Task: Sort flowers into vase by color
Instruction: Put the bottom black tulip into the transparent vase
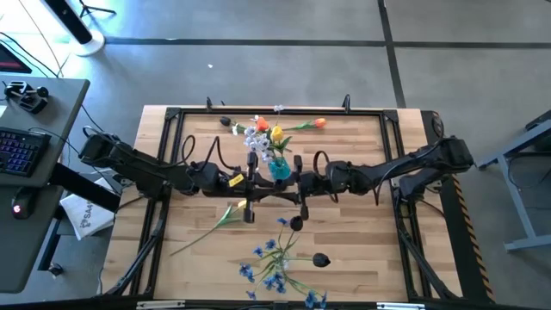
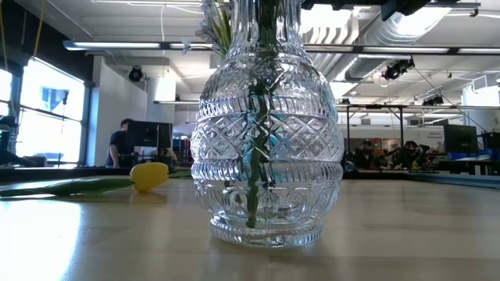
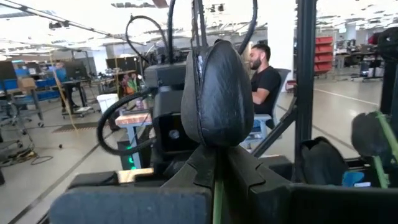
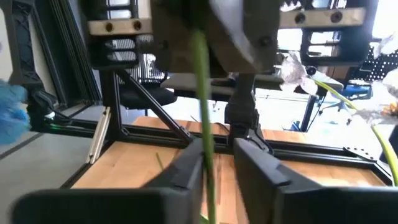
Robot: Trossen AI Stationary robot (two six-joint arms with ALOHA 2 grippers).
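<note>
Black rubbery fingers (image 3: 245, 177) of the left gripper (image 3: 217, 180) are pressed together on a thin green stem, with its dark bud (image 3: 217, 93) standing upright just above them; the pinch sits high on the stem, just under the head. Fingers of the right gripper (image 4: 217, 165) stand a little apart with a green stem (image 4: 200, 93) rising between them, against one finger and not yet clamped; my guess is that it is the same stem, taken from the other side as a hand-over, though the views do not settle this. From above, both grippers meet at mid-table, just in front of the vase (image 1: 278, 165), left arm reaching in from the left, right arm from the right; holding the flower there keeps it near the vase mouth.

Counting outward: one cut-glass vase, already holding a white spray and yellow and orange heads, their stems visible through the glass; one yellow tulip (image 1: 242, 206) lying flat just beside the grippers, its stem trailing toward the front left; one orange tulip (image 1: 319, 123) lying near the back edge; two loose dark buds (image 1: 320, 259) near the front; a tangle of blue sprays (image 1: 271, 263) beside them, too mixed to count. Most of the sorting still looks undone; one seated person (image 3: 264, 78) shows beyond the table (image 1: 362, 228).
</note>
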